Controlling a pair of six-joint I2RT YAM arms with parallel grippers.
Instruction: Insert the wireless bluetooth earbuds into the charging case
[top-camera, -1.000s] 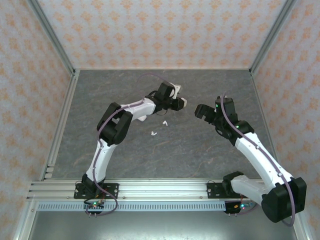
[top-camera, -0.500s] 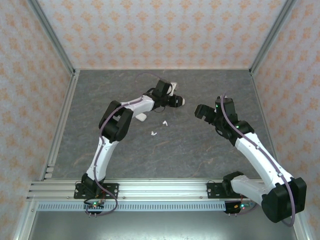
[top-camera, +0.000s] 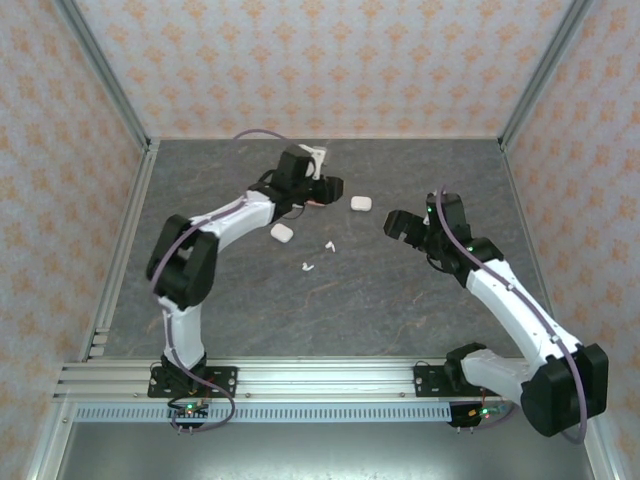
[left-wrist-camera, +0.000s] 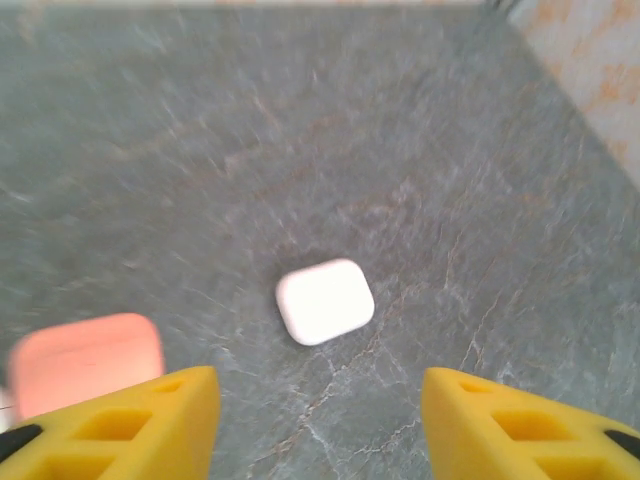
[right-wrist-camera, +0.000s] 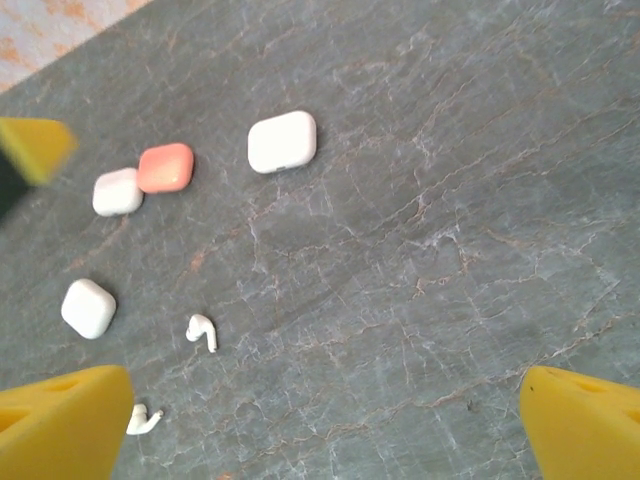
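While both arms reach out over the grey marbled tabletop (top-camera: 250, 310), neither has anything in its grip. On the left wrist cam, the left gripper (left-wrist-camera: 315, 405) has its yellow fingers spread apart with just bare table between them. It's pointed at a white rounded-square charging case (left-wrist-camera: 325, 300) lying flat a little ahead of the fingertips. A coral-pink pebble-shaped case (left-wrist-camera: 88, 360) sits right by the finger on the left of that view, kinda blurry.

The right gripper (right-wrist-camera: 322, 400) is spread wide too, with nothing between its fingers. Its wrist cam catches the whole lineup. That's the same white case, the coral one, a pale pinkish-white case (right-wrist-camera: 118, 191) just beside the coral one, and a small white case (right-wrist-camera: 88, 306) a bit apart from those.

The two tiny white stemmed earbuds (right-wrist-camera: 203, 331) are loose on the table, lying on their sides, outside any case. One is near that small white case, and the other is just beside the finger at the bottom left of the right wrist view. From overhead they sit between the two arms, nearer the bases than the cases. Can't tell if any lid is open, they all look closed to me.
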